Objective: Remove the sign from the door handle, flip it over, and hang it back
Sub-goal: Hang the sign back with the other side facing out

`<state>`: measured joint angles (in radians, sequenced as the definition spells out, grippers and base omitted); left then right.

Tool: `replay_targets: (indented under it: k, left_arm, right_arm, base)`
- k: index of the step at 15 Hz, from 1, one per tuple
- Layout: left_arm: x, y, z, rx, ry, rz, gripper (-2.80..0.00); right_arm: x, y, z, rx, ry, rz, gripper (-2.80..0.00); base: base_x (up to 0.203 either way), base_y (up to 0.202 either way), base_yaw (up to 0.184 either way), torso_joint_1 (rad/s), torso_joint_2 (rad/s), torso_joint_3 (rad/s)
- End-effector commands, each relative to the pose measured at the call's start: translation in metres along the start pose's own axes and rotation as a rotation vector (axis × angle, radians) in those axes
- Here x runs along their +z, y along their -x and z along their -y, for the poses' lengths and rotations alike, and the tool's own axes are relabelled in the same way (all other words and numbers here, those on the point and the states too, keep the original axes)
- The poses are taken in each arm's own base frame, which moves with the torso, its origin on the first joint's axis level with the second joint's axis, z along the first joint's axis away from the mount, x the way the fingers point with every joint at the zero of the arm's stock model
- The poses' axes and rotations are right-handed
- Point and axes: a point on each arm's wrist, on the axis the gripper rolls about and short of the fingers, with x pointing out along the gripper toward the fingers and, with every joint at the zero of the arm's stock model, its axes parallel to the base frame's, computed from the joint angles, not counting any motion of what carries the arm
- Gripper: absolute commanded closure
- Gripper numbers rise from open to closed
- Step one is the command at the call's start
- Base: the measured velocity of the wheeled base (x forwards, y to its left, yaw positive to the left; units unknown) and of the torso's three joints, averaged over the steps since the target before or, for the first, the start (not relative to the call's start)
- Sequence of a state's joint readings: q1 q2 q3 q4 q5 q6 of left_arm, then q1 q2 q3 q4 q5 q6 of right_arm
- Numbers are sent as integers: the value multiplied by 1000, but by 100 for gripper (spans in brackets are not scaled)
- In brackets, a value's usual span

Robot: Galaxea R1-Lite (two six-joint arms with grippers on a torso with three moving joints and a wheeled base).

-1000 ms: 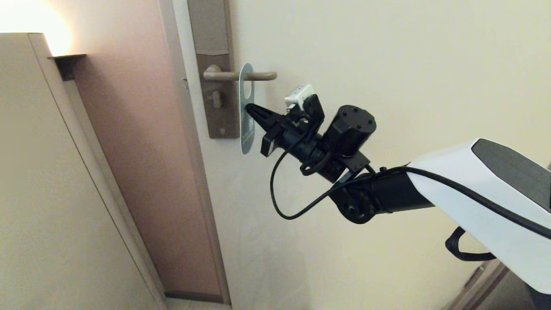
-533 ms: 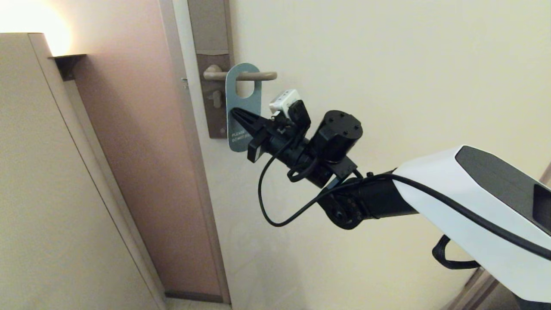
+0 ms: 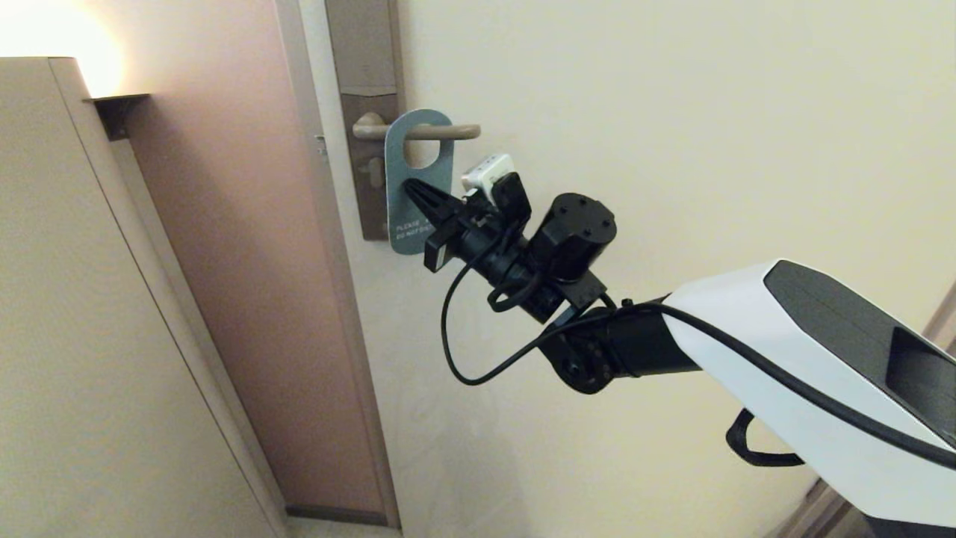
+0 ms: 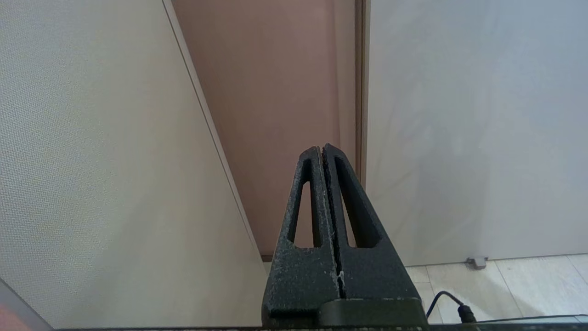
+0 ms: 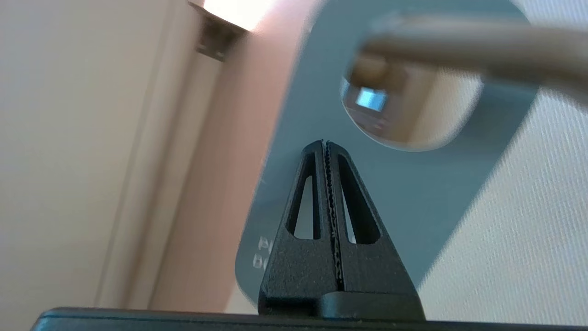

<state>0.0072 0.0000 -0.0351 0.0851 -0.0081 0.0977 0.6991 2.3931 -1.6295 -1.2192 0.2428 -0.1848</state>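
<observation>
The sign (image 3: 418, 183) hangs on the door handle (image 3: 418, 131), teal lettered face outward, its middle just ahead of the right pincer (image 3: 409, 184), whose fingers are pressed together. A second ago it hung edge-on. The left pincer (image 4: 322, 149), closed, faces the doorframe.

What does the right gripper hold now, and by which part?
Nothing. The right gripper is shut empty; its tips point at the teal face of the sign, just below its hole.

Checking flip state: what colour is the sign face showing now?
Teal-blue with white lettering on the sign; clearest in the head view.
</observation>
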Motion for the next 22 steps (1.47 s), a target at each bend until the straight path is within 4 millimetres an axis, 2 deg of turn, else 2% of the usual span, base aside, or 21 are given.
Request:
replay_targets:
  k: [1, 8, 11, 15, 18, 22]
  left_arm:
    - [0, 0, 0, -1, 0, -2, 0]
    - [0, 0, 0, 1, 0, -2, 0]
    - [0, 0, 0, 1, 0, -2, 0]
    - [0, 0, 0, -1, 0, -2, 0]
    - [0, 0, 0, -1, 0, -2, 0]
    - [0, 0, 0, -1, 0, -2, 0]
  right_arm:
    - [-12, 1, -2, -4, 4, -14, 0]
    - [-25, 0, 5, -82, 16, -39, 0]
    - [-23, -1, 2, -75, 17, -34, 0]
    - [-18, -6, -12, -48, 14, -22, 0]
    - [-8, -15, -20, -33, 9, 7, 0]
    - [-5, -18, -21, -30, 21, 12, 0]
  base:
    - [0, 0, 0, 0, 0, 0]
    - [0, 0, 0, 0, 0, 0]
    - [0, 0, 0, 0, 0, 0]
    - [0, 0, 0, 0, 0, 0]
    - [0, 0, 0, 0, 0, 0]
    - [0, 0, 0, 0, 0, 0]
